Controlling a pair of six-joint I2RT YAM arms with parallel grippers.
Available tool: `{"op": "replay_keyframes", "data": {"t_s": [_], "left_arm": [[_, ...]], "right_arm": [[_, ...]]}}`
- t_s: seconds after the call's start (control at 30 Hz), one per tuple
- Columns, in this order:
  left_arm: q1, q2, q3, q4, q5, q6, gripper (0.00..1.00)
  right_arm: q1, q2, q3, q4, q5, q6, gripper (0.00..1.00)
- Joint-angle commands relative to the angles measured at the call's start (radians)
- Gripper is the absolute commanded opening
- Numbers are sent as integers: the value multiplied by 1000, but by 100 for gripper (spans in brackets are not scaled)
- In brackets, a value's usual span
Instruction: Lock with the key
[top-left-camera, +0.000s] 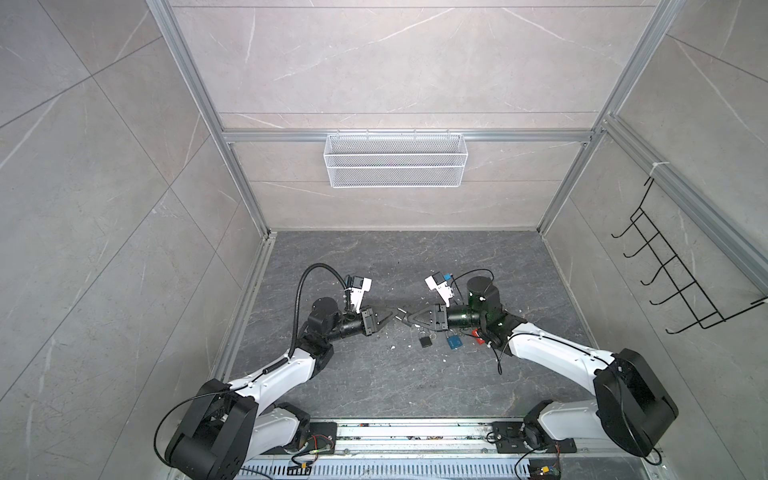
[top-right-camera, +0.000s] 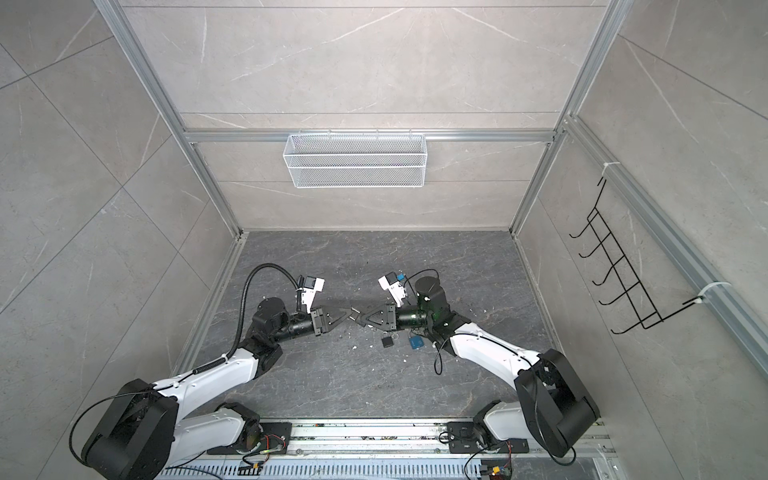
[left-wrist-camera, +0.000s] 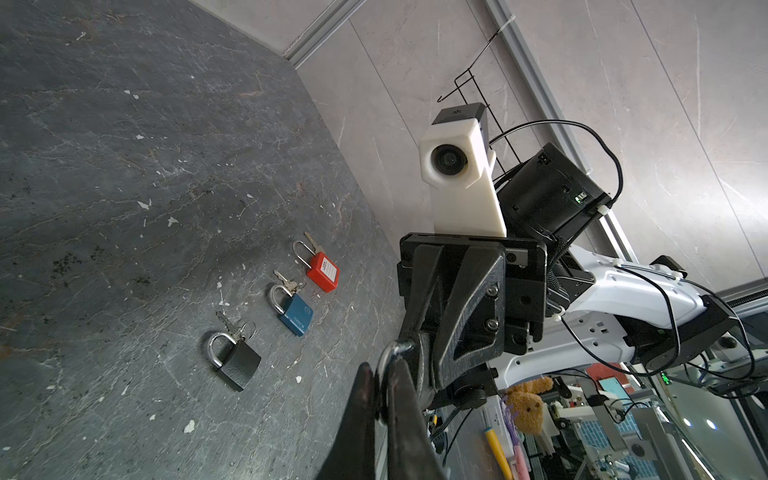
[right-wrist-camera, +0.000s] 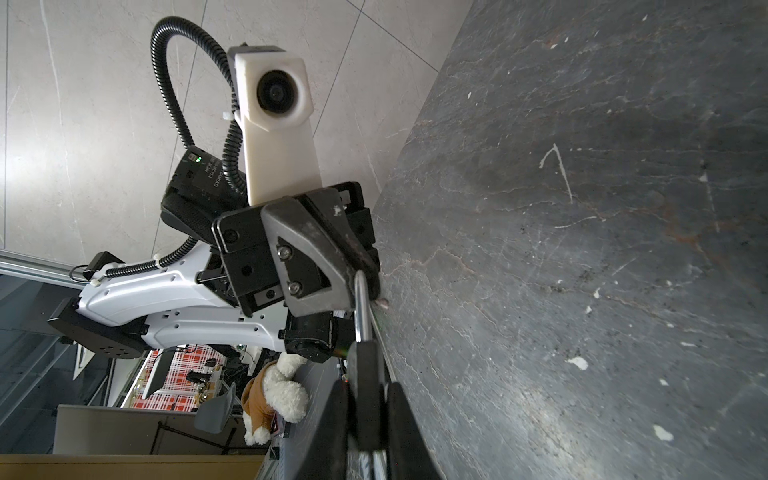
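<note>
Both grippers meet above the middle of the table. My right gripper (right-wrist-camera: 365, 399) is shut on the dark body of a padlock (right-wrist-camera: 365, 374). Its silver shackle (right-wrist-camera: 360, 303) runs to my left gripper (left-wrist-camera: 380, 374), which is shut on the shackle's bend (left-wrist-camera: 392, 349). In both top views the left gripper (top-left-camera: 392, 316) (top-right-camera: 351, 312) and right gripper (top-left-camera: 409, 318) (top-right-camera: 362, 318) stand tip to tip. Something silvery shows under the held body; I cannot tell what it is. A key (left-wrist-camera: 235, 328) lies on the table by the black padlock.
Three padlocks lie in a row on the table under the right arm: black (left-wrist-camera: 239, 361) (top-left-camera: 424, 341), blue (left-wrist-camera: 296, 316) (top-left-camera: 454, 341) and red (left-wrist-camera: 323, 272), each with keys beside it. A white mesh basket (top-left-camera: 395, 166) hangs on the back wall, a black hook rack (top-left-camera: 681, 270) on the right wall.
</note>
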Motion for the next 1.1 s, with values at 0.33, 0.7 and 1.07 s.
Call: {"op": "replay_keyframes", "data": {"t_s": [0.33,0.7,1.07], "left_arm": [[-78,20,19,178,178,-48,0],[-219,23,58,133,150,-5,0],[-187,-50,50,-65,-51,76,0]], "right_arm": [[-8,10,83,18,158,-120,0],[-8,80,152,95,137,-105,0],[-13,59,103,108,118,-76,0]]}}
